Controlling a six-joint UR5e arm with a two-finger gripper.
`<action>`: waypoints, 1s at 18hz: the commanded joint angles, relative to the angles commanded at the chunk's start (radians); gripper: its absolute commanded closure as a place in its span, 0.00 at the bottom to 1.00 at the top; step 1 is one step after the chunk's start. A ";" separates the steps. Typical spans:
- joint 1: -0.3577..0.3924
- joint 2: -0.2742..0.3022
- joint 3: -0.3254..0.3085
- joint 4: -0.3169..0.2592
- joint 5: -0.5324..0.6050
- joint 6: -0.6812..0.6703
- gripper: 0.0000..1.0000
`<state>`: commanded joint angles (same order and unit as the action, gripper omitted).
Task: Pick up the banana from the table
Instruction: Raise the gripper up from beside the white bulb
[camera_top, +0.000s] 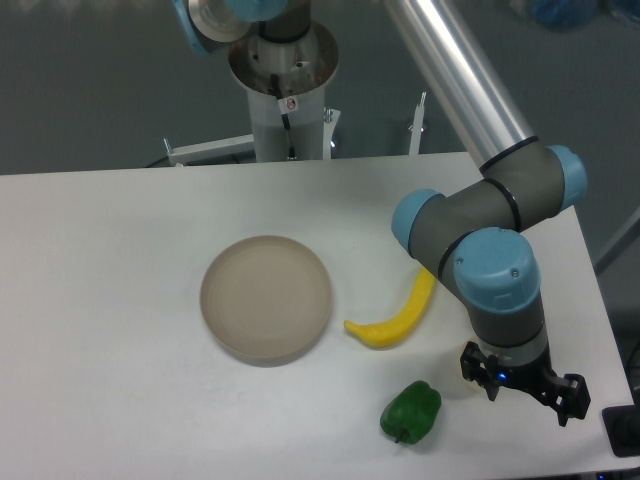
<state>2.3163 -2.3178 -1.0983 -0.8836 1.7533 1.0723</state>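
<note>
Yellow banana (398, 316), green pepper (411, 412), beige plate (266, 297), white table (120, 250)

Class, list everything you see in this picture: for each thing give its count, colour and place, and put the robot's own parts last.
table: one, white, fills the lower two thirds of the view.
plate: one, beige, round, centre of table.
banana: one, yellow, right of plate, upper end hidden behind arm.
pepper: one, green, near front edge, below banana.
arm: one, grey with blue caps, from its base at the back to the right side.
hand: one, black, right of pepper; fingers too unclear to judge.
</note>
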 joint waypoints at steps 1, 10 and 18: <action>0.000 0.000 0.000 0.000 0.000 0.000 0.00; 0.003 0.011 -0.011 0.002 -0.005 0.000 0.00; 0.015 0.052 -0.075 -0.021 -0.002 -0.012 0.00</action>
<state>2.3316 -2.2658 -1.1734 -0.9050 1.7518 1.0600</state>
